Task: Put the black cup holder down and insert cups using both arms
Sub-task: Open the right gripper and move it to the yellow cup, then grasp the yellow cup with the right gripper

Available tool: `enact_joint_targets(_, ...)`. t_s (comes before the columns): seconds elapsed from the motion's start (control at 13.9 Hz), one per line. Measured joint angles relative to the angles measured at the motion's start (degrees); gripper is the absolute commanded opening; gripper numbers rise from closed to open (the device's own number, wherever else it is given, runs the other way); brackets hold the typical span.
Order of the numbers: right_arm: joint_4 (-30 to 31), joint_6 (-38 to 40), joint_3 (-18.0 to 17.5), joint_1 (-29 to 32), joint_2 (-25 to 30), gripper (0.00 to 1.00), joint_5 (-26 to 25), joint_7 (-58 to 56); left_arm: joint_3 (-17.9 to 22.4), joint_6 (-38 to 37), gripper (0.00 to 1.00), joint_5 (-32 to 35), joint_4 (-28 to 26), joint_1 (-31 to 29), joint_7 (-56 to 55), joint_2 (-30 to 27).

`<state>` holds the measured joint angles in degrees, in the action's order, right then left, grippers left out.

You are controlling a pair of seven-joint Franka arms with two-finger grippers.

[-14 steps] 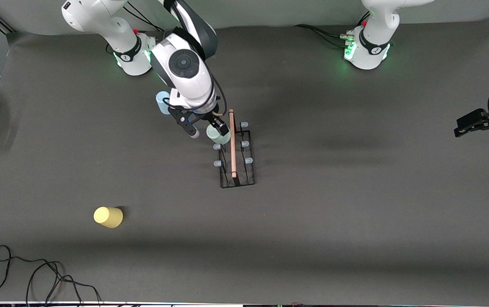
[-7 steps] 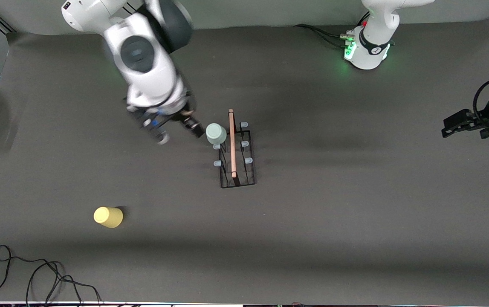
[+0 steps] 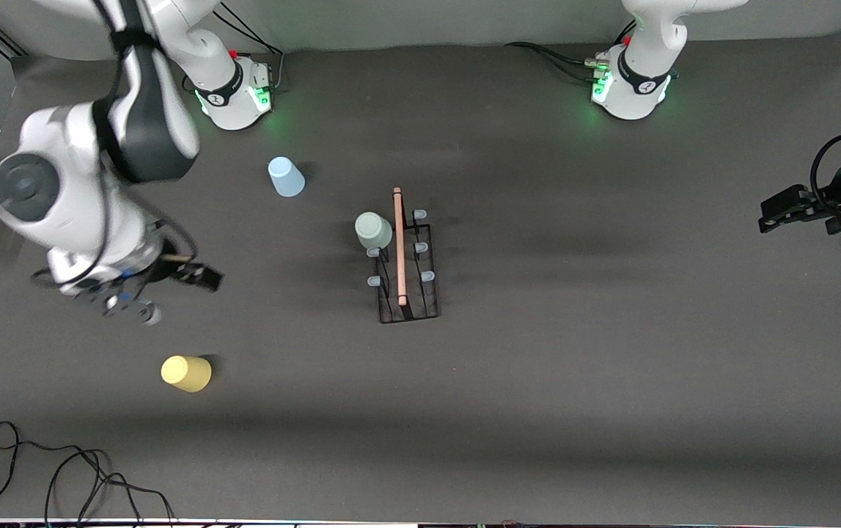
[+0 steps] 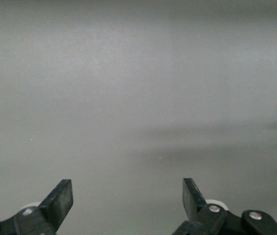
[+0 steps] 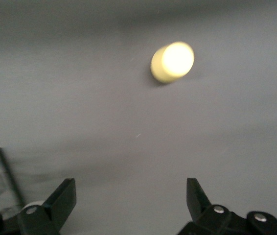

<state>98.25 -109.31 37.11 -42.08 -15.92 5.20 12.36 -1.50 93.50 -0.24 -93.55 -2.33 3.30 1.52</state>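
Three cups: the mint cup point(image 3: 373, 230) sits on the black cup holder point(image 3: 408, 312) mid-frame, the blue cup point(image 3: 285, 177) stands upper left of it, the yellow cup point(image 3: 186, 373) lies lower left, just below the right end effector point(image 3: 171, 293), empty, jaws apart; the left end effector point(image 3: 779, 213) waits open at the right edge.

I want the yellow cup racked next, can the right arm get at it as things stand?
Probably yes. The right pincer hangs open and empty above the table close to the yellow cup, which stands alone on the table with nothing between them.
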Motion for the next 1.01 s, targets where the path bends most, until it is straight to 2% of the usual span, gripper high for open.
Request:
enact_joint_targets(0.14, 0.01, -4.16, 0.11, 4.05, -3.1, 1.0, 2.11, -10.9, -0.01, -0.54, 1.0, 0.04, 0.37, 0.0, -0.01, 0.0)
enact_joint_targets(0.43, -0.23, -11.15, 0.09, 9.14, -10.42, 1.0, 11.03, -26.25, 0.0, -0.55, 1.0, 0.02, 0.57, 0.0, -0.02, -0.01)
enact_joint_targets(0.58, -1.49, -13.41, 0.03, 10.76, -14.33, 1.0, 14.28, -30.29, 0.01, -0.56, 1.0, 0.02, 0.6, 0.0, -0.03, -0.01)
enact_joint_targets(1.01, -10.14, -13.94, -0.49, 14.93, -26.12, 1.0, 24.78, -37.33, 0.06, -0.71, 1.0, 0.02, 0.58, 0.0, -0.02, 0.02)
